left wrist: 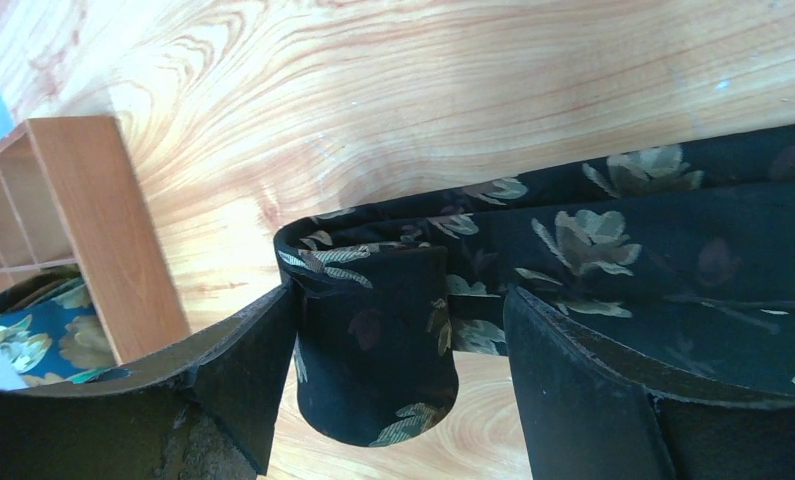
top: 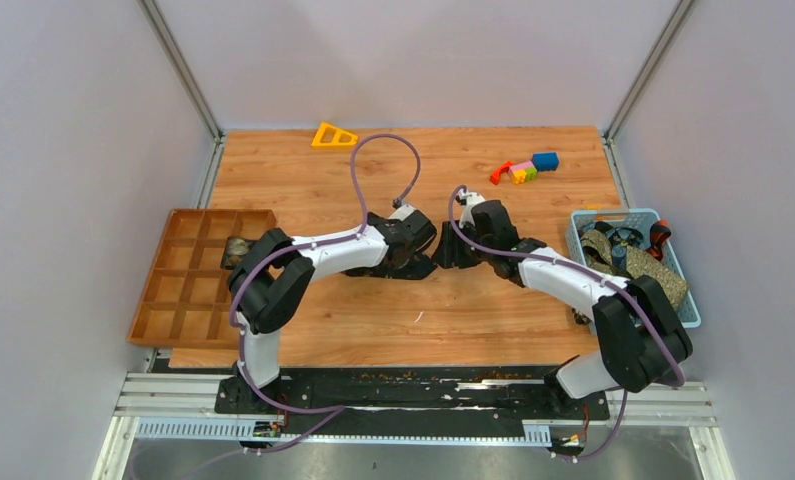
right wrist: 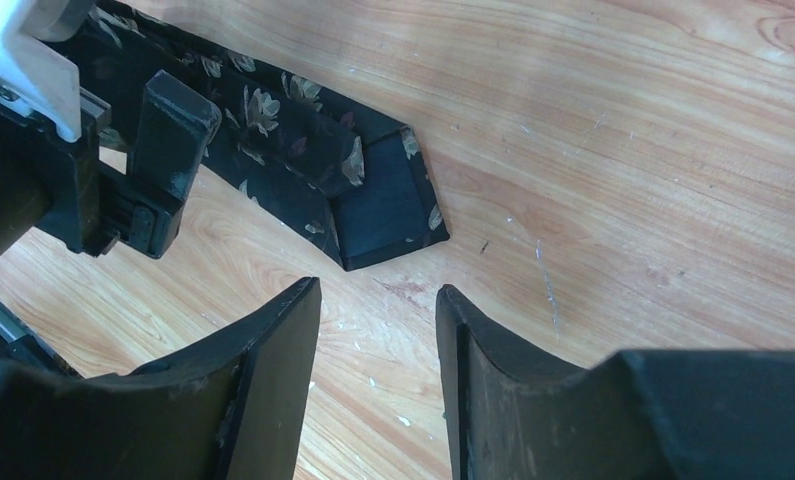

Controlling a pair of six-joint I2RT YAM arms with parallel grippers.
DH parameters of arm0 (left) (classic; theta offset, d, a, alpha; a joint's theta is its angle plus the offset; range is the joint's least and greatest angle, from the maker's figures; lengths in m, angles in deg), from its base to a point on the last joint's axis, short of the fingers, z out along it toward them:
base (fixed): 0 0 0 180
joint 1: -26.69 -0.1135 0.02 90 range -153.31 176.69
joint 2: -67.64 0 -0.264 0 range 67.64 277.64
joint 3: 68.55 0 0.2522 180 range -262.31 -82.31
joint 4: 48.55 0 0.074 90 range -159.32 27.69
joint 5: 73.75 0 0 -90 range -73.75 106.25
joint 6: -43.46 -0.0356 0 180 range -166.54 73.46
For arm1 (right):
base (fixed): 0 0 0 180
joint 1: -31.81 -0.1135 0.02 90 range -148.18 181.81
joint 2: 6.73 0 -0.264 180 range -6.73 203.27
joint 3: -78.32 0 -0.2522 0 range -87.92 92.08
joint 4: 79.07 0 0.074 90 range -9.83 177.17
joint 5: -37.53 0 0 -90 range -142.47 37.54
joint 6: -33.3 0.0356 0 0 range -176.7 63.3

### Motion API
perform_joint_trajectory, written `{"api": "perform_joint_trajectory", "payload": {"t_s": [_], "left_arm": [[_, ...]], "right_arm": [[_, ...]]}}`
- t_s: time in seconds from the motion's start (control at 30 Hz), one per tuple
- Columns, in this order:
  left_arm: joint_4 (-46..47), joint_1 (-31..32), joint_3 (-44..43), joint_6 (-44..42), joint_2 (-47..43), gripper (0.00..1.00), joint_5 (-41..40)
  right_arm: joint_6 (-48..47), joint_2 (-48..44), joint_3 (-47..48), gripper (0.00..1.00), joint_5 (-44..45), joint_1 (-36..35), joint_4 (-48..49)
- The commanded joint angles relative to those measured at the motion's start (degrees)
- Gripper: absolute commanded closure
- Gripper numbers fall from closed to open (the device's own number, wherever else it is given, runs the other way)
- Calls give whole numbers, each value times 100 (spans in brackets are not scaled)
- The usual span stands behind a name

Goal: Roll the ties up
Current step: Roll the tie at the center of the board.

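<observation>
L gripper (left wrist: 398,310) jaws apart w/ folded end of the tie (left wrist: 613,260) between them; R gripper (right wrist: 378,295) also spread, empty, over table (right wrist: 623,120) near its tip

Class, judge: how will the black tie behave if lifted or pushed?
Probably floppy: the tie bends back on itself in a soft loop between the left gripper's fingers. Likely thin and light: its pointed end lies flat on the table. A push would probably wrinkle it, not slide it whole.

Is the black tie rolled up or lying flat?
Barely rolled: the black tie loops over once at the left pincer; its pointed end lies flat.
</observation>
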Motion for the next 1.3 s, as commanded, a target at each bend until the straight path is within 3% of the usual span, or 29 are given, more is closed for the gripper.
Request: {"api": "perform_joint_trajectory", "payload": {"t_s": [0.0,0.27,0.53,0.87,1.27], "left_arm": [[30,45,-209,223,-131,18,600],[315,45,-79,387,-430,17,1175],[294,25,-32,396,-720,16,1194],[368,-289,560,257,-1840,12,1175],[1320,-1585,2303,309,-3918,10,1943]], "right_arm": [[20,-201,-47,53,-25,42,300],[34,-186,-57,54,-97,66,345],[145,-114,90,54,-189,83,277],[577,264,597,55,-929,16,354],[1097,1782,2306,59,-1491,-783,211]]}}
